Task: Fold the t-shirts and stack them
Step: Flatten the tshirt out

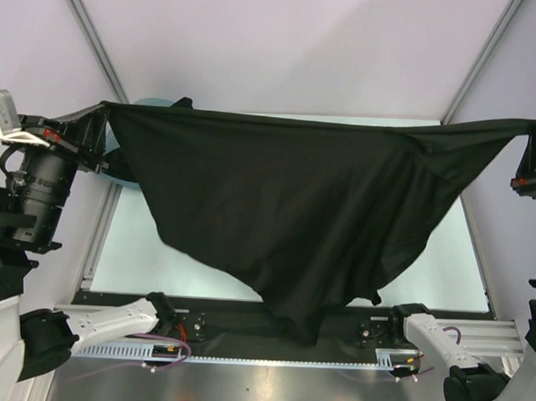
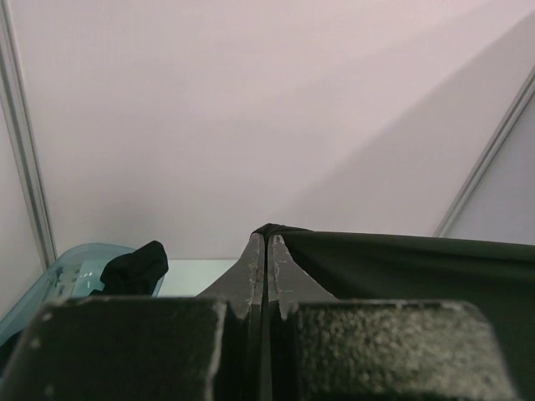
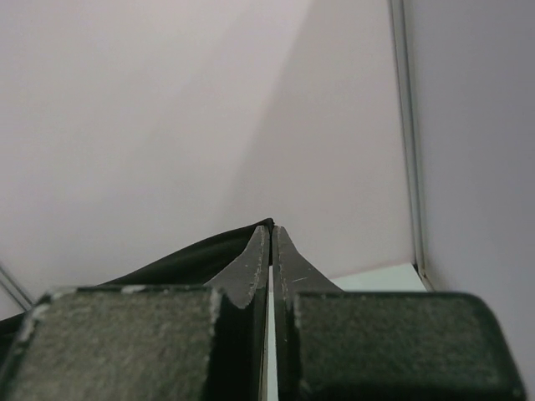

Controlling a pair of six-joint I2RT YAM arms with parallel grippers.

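Observation:
A black t-shirt (image 1: 294,201) hangs stretched wide in the air above the table, its lower part sagging to a point near the front edge. My left gripper (image 1: 102,115) is shut on its left corner; in the left wrist view the cloth (image 2: 401,267) runs off rightward from the closed fingertips (image 2: 267,238). My right gripper (image 1: 533,132) is shut on the right corner; in the right wrist view the cloth (image 3: 201,255) trails left from the tips (image 3: 272,230). More black cloth (image 2: 134,269) lies in the tub.
A teal plastic tub (image 2: 71,271) stands at the table's far left, partly behind the held shirt (image 1: 152,102). The pale tabletop (image 1: 143,249) shows under the shirt. White walls with metal frame posts (image 1: 89,36) enclose the cell. The arm bases (image 1: 132,323) sit at the near edge.

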